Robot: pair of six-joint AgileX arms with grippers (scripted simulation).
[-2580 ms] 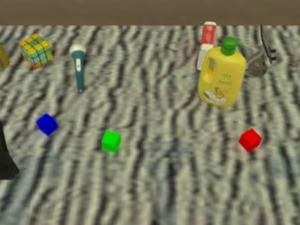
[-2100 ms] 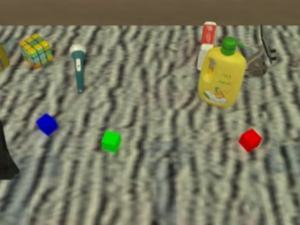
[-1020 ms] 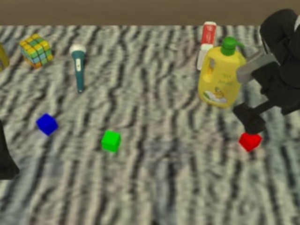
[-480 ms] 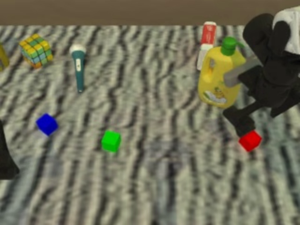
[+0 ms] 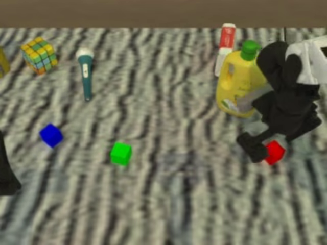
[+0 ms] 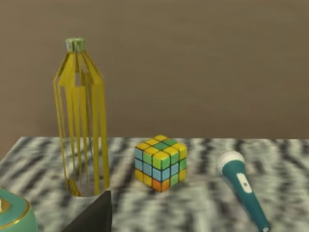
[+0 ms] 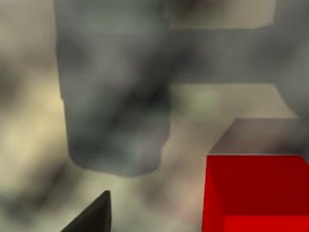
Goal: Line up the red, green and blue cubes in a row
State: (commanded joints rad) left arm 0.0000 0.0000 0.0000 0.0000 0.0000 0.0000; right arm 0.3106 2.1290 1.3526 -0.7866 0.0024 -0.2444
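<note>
The red cube (image 5: 275,151) sits on the tabletop (image 5: 179,194) just in front of the yellow soap bottle (image 5: 237,81), same spot as before. My right gripper (image 5: 261,151) has come down beside it in the last second, one finger at its left face; I cannot tell how wide the fingers stand. The grasp looks near. The green cube (image 5: 121,153) and blue cube (image 5: 51,135) lie well left of the bottle. My left gripper is parked out there.
</note>
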